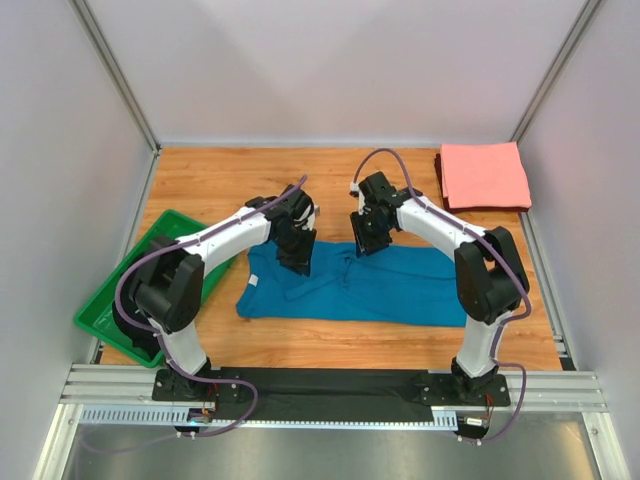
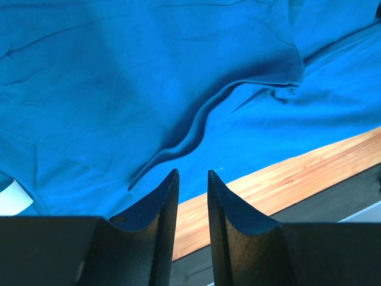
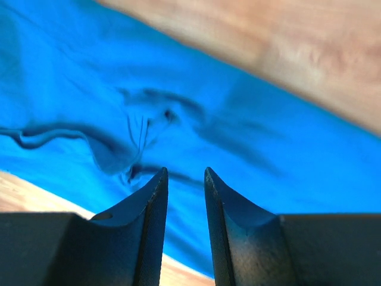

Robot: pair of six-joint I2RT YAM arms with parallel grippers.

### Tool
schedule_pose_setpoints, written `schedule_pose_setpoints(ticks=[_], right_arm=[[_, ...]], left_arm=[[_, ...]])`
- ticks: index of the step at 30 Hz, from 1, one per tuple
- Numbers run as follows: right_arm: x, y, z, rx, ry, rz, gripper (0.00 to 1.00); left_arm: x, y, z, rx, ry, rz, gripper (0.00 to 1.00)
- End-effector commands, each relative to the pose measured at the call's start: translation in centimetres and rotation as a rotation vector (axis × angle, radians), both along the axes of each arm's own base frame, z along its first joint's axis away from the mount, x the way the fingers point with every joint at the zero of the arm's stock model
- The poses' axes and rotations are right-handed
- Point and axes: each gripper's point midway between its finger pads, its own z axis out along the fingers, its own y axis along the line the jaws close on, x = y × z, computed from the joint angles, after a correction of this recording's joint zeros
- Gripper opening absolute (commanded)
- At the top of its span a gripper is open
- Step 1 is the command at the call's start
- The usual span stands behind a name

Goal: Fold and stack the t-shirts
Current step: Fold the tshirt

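Teal t-shirt (image 1: pixel 400 290) mid-table, long axis left-right, rumpled, unfolded.
Right gripper poised over its far edge, left gripper farther in, over its left-middle part; each pair of jaws parted by a narrow slit, holding nothing. Pink t-shirt (image 1: pixel 485 175) folded at far-right corner, green tray (image 1: pixel 115 305) at left; neither in the way.

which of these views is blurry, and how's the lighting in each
Top external: sharp and evenly lit, with only faint soft shadows. Left wrist: the teal-blue t-shirt is crisp, with a dark shadow along its raised fold, and the left end effector is nearly black. Right wrist: soft all over, with the table at the top the most blurred and the blue strongly saturated.
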Motion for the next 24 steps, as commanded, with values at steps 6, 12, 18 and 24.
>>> schedule_pose_setpoints(ticks=[6, 12, 18, 24], right_arm=[[4.9, -0.3, -0.1, -0.015, -0.083, 0.090, 0.31], [4.1, 1.7, 2.9, 0.094, 0.002, -0.004, 0.32], [1.0, 4.3, 4.2, 0.239, 0.029, 0.071, 0.35], [-1.4, 6.2, 2.8, 0.273, 0.050, 0.285, 0.38]], left_arm=[[-2.0, 2.3, -1.9, 0.069, 0.031, 0.007, 0.36], [-3.9, 4.6, -3.0, 0.129, 0.061, 0.077, 0.39], [-3.6, 3.8, -2.2, 0.066, 0.023, 0.058, 0.41], [-3.0, 5.4, -2.6, 0.099, 0.052, 0.061, 0.43]])
